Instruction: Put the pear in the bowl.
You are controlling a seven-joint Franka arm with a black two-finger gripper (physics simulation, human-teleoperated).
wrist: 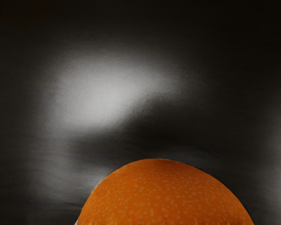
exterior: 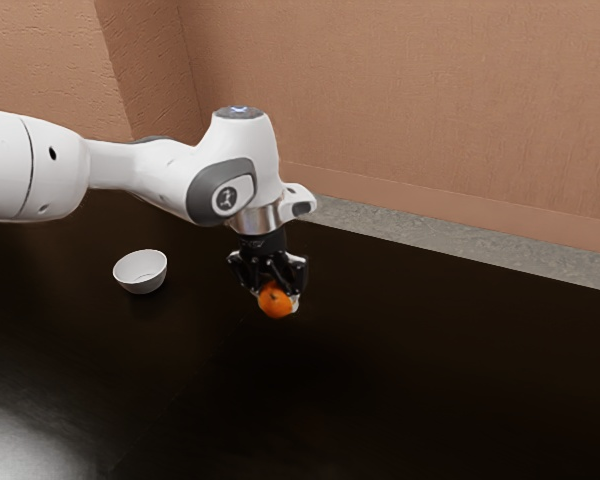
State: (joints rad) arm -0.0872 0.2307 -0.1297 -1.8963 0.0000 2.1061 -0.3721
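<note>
Gripper (exterior: 276, 299) pointing down, it has its two black fingers closed in on a round orange fruit (exterior: 276, 301), one from each side, so I'd call it clamped. To my eye that fruit looks more like an orange than a pear; its skin is finely speckled in the wrist view, where its rounded top bulges up large. It looks lifted off the dark table (exterior: 430, 375), held between the fingertips, with its underside poking out below them.

Over toward the exterior view's left sits a small white bowl (exterior: 141, 268), upright on the table, its mouth open upward. The fruit is well apart from it, outside the rim. The white arm (exterior: 130, 165) reaches in from that same side, bending down at the wrist. Behind the table I can see a strip of grey floor (exterior: 460, 245) and a tan wall (exterior: 410, 90).
</note>
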